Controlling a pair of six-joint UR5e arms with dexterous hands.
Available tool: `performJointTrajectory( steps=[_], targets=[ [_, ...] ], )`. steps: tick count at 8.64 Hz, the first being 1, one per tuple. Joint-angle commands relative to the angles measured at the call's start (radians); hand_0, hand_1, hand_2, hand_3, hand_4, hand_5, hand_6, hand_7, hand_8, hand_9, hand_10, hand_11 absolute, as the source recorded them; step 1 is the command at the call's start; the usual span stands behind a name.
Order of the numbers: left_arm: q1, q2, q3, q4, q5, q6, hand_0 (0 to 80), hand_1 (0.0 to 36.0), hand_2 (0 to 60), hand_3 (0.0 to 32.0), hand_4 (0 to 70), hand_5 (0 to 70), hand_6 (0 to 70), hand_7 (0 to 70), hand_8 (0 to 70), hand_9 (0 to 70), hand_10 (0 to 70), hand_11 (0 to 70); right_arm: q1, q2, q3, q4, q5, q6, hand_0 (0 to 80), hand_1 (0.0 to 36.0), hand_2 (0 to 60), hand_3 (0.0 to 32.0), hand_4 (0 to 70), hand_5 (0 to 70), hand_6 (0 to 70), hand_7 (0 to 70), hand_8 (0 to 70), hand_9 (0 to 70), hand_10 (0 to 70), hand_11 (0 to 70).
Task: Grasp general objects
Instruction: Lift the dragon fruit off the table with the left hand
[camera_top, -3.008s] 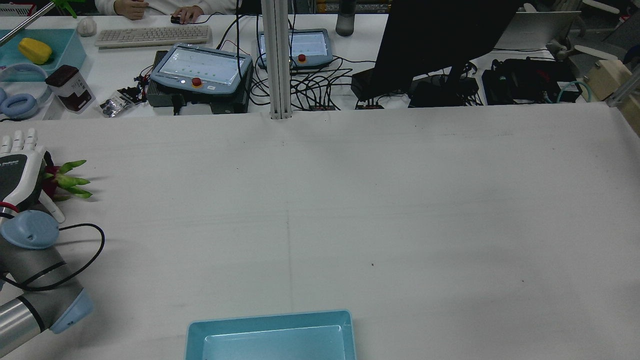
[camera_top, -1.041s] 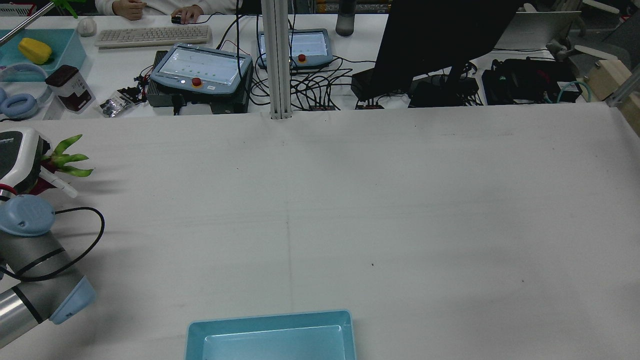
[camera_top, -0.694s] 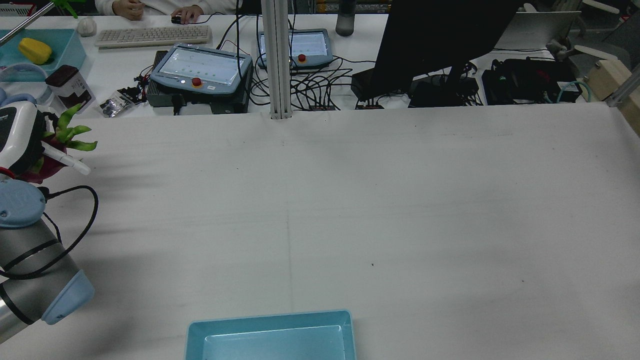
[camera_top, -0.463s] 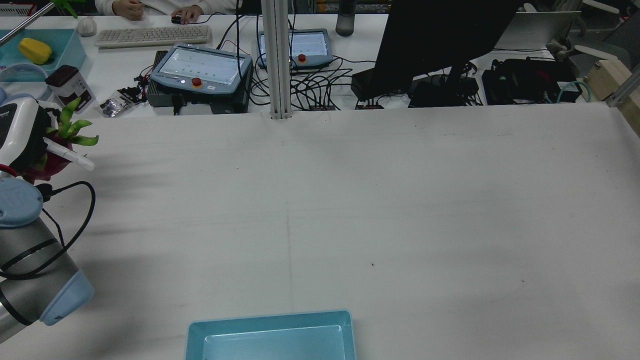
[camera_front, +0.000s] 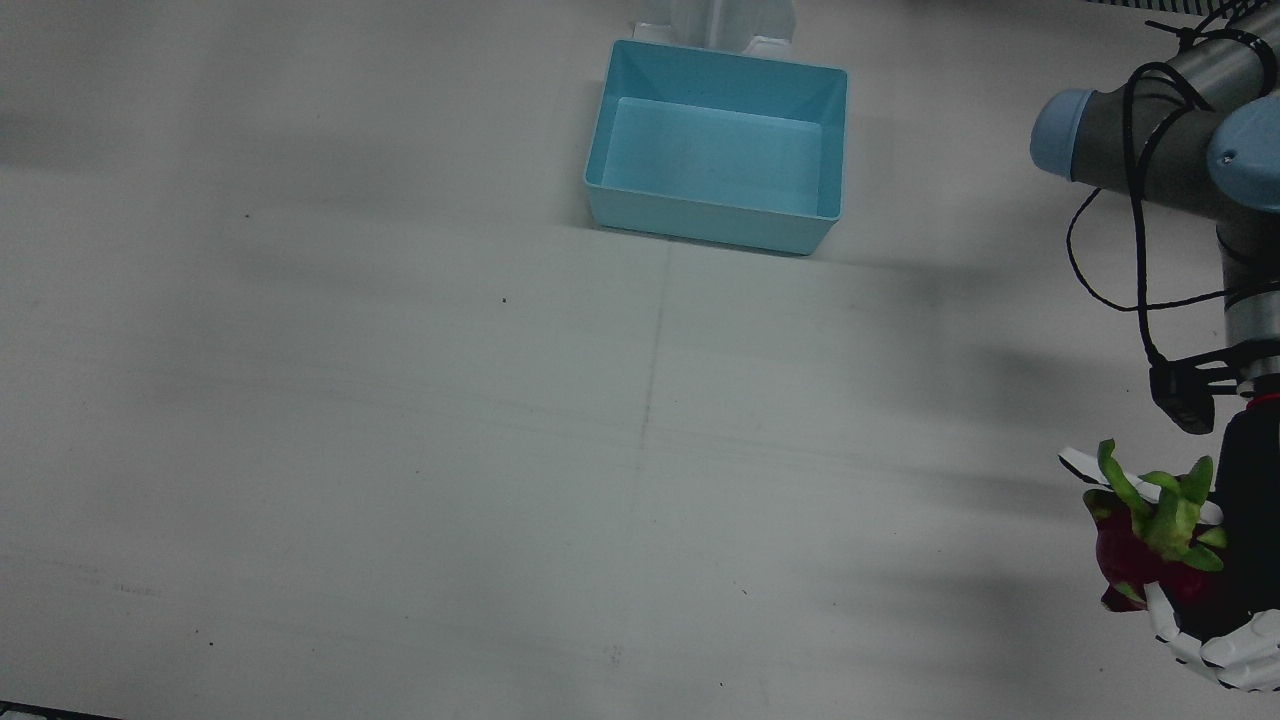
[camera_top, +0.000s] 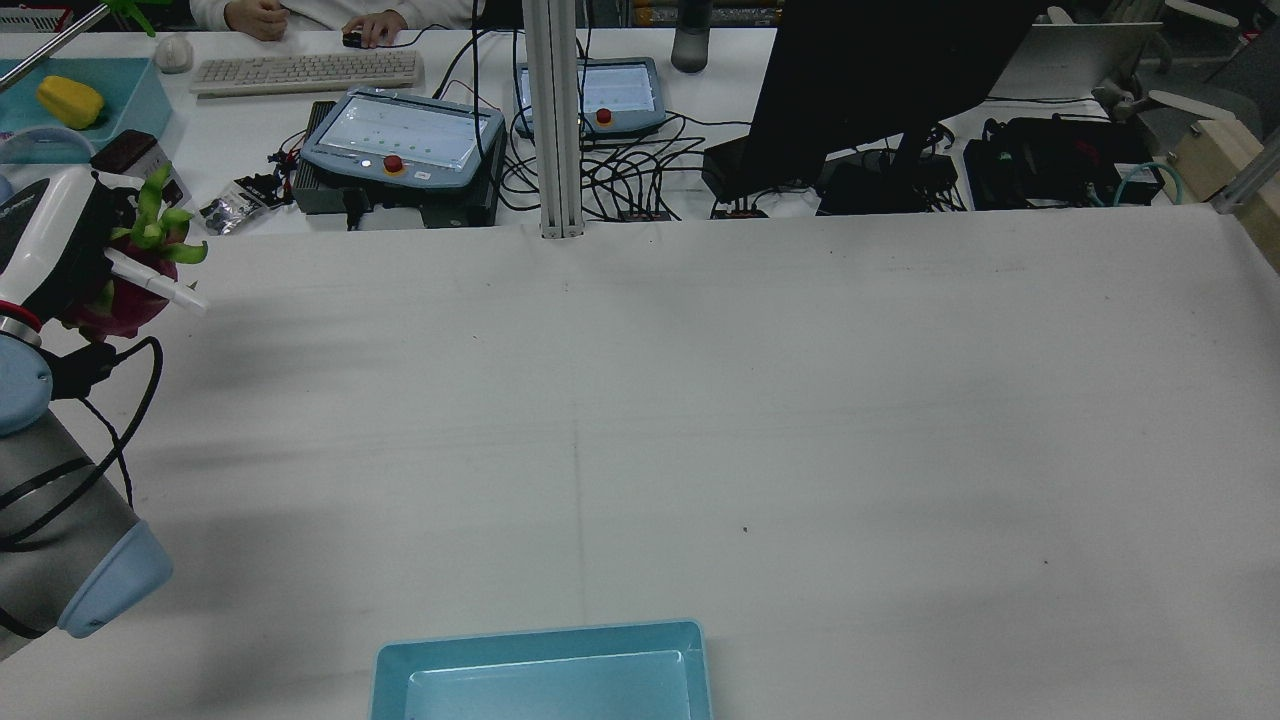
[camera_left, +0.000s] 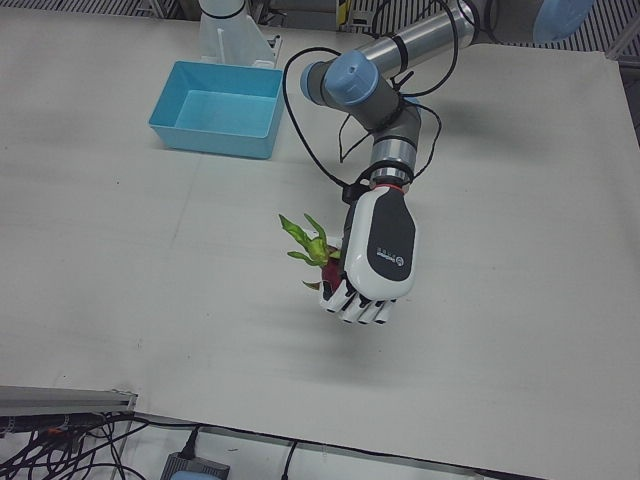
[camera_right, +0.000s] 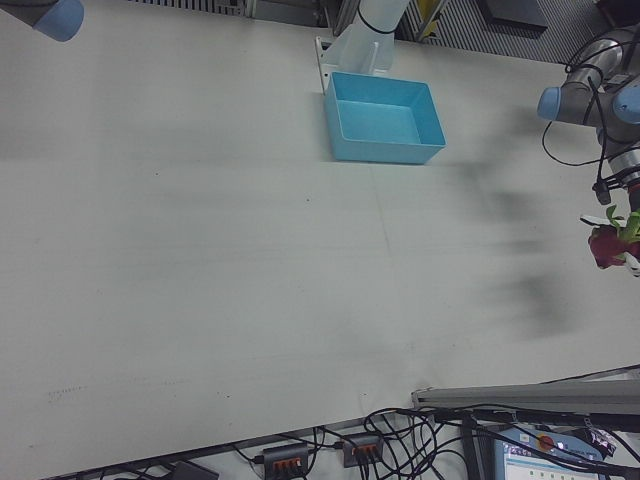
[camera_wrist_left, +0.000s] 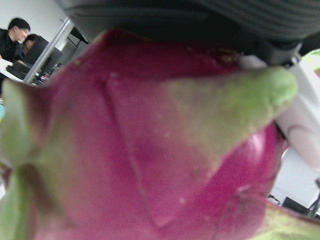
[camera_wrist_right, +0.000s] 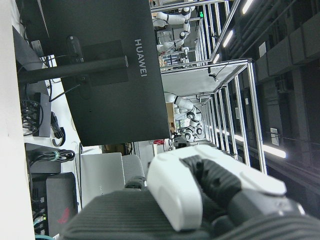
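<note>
A magenta dragon fruit (camera_front: 1135, 550) with green leafy tips is held in my left hand (camera_front: 1235, 600), fingers wrapped around it. In the left-front view the left hand (camera_left: 380, 250) hangs well above the white table, the dragon fruit (camera_left: 325, 262) at its palm side. The rear view puts the left hand (camera_top: 45, 250) and the dragon fruit (camera_top: 125, 295) at the far left edge. The dragon fruit (camera_wrist_left: 160, 150) fills the left hand view. Only part of my right hand (camera_wrist_right: 200, 195) shows, in its own view, raised and facing a monitor; its finger state is unclear.
A light blue bin (camera_front: 715, 225) stands at the robot's side of the table, between the arms. Beyond the far edge lie two teach pendants (camera_top: 400, 140), a keyboard (camera_top: 305, 70), a black monitor (camera_top: 880, 80), cables, and a person's hands (camera_top: 370, 25).
The left hand closed on the dragon fruit, which lay on the table three seconds ago, and has lifted it steadily; in the rear view hand and fruit climbed toward the far edge.
</note>
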Motion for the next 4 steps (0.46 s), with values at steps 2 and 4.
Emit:
performJointTrajectory(
  steps=[2,4],
  targets=[
    [-0.01,-0.037,-0.009,-0.28,0.304,-0.1,40.0,0.0,23.8,0.0,53.2,70.0,70.0,70.0,63.0,70.0,66.9,70.0,-0.001,0.0,0.0,0.0,0.0,0.0,0.0,0.0,0.0,0.0,0.0,0.0,0.0,0.0,0.0,0.0,0.0,0.0],
    [-0.007,-0.089,-0.009,-0.327,0.475,-0.111,40.1,0.0,22.1,0.0,56.4,70.0,70.0,70.0,64.4,70.0,65.5,70.0,-0.001,0.0,0.0,0.0,0.0,0.0,0.0,0.0,0.0,0.0,0.0,0.0,0.0,0.0,0.0,0.0,0.0,0.0]
  ],
)
